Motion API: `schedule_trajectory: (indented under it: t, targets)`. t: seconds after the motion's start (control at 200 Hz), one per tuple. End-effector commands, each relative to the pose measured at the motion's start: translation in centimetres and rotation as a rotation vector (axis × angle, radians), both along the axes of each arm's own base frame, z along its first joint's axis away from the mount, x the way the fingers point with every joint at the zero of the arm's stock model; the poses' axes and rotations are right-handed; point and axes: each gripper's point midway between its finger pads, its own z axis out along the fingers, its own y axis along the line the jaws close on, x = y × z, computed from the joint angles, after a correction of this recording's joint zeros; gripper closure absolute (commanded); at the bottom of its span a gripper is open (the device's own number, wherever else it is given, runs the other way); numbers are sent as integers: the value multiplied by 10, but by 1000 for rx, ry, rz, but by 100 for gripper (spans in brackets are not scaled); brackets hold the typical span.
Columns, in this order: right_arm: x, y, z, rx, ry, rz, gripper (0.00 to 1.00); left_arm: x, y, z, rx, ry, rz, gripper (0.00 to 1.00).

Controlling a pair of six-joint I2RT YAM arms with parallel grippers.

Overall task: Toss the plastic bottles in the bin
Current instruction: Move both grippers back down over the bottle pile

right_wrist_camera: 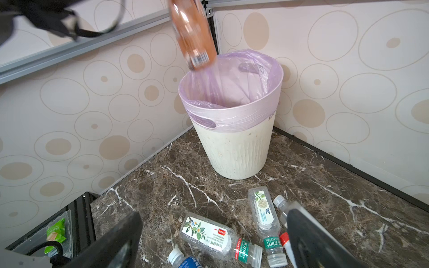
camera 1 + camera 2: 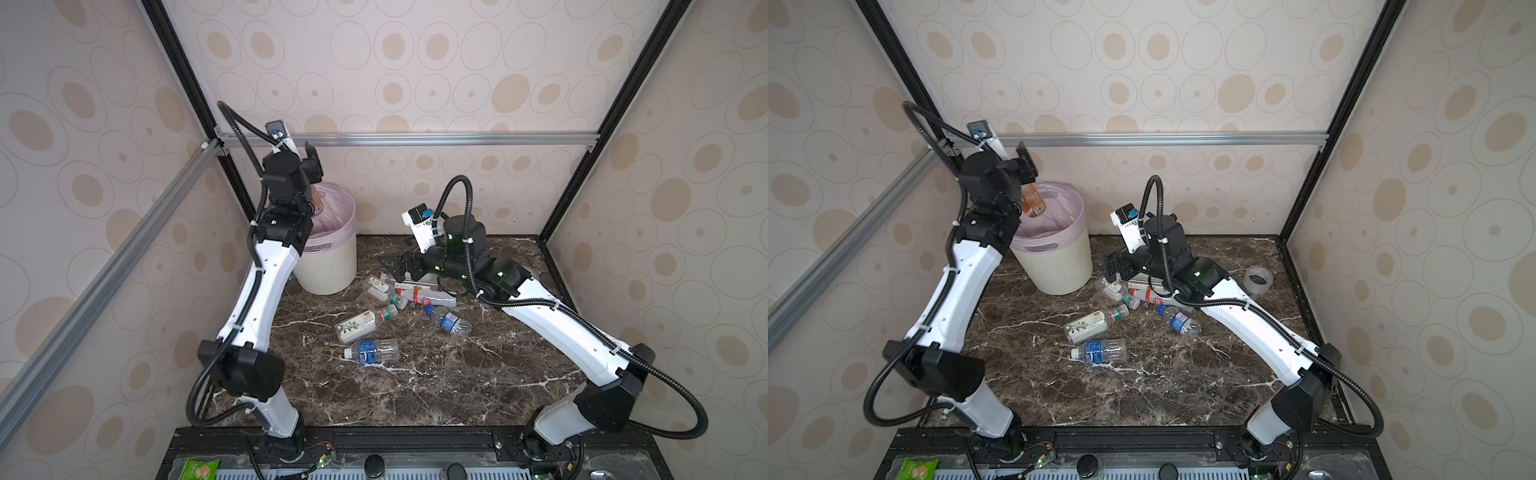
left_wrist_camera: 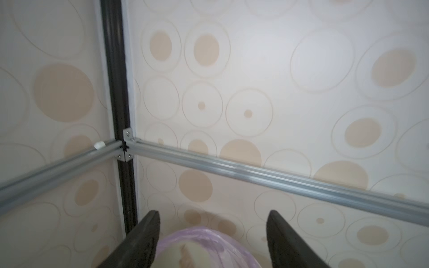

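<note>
We record two arms. The left arm [image 2: 259, 291] and right arm [image 2: 552, 328] have white moulded shells and matte black joint housings [image 2: 245, 374]. Black corrugated cable conduits [image 2: 470, 216] are secured with white zip ties [image 2: 468, 240]. The left gripper [image 3: 212, 214] carries flat, dark, tapered fingers [image 3: 144, 241].

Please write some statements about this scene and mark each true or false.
1. The left end effector is open above the bin. True.
2. The brown bottle lies on the table. False: it is in the air over the bin's mouth.
3. The right end effector grips a bottle. False: it is open and empty.
4. A pink-lilac bag lines the bin. True.
5. The tape roll is in the bin. False: it is on the table.
</note>
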Motion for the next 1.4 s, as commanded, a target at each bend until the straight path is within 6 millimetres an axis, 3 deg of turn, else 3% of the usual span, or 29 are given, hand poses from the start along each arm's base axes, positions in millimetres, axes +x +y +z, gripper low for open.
schedule_trajectory:
  t: [0.0, 0.315, 0.45, 0.59, 0.72, 0.945, 1.145, 1.25, 1.395]
  targets:
    - [-3, 0, -6, -13, 2, 2, 0, -2, -20, -14, -87, 102, -123, 1]
    - [3, -4, -12, -25, 4, -32, 0, -30, -50, 13, -123, 49, -229, 1]
    - [5, -10, -16, -40, 9, -61, 0, -37, -60, 11, -144, 54, -266, 1]
    - [10, -27, -26, -89, 27, -119, 0, -45, -90, -2, -169, 83, -349, 1]
    - [16, -58, -46, -98, 92, -183, 0, -56, -125, -24, -170, 120, -420, 1]
    - [17, -131, -105, -158, 202, -326, 0, -78, -177, -70, -238, 193, -551, 1]
    - [12, -189, -165, -241, 338, -444, 0, -110, -221, -136, -312, 294, -665, 1]
    - [11, -206, -194, -285, 424, -494, 0, -128, -237, -166, -348, 345, -705, 1]
    - [7, -203, -228, -333, 566, -486, 0, -154, -251, -204, -458, 400, -774, 1]
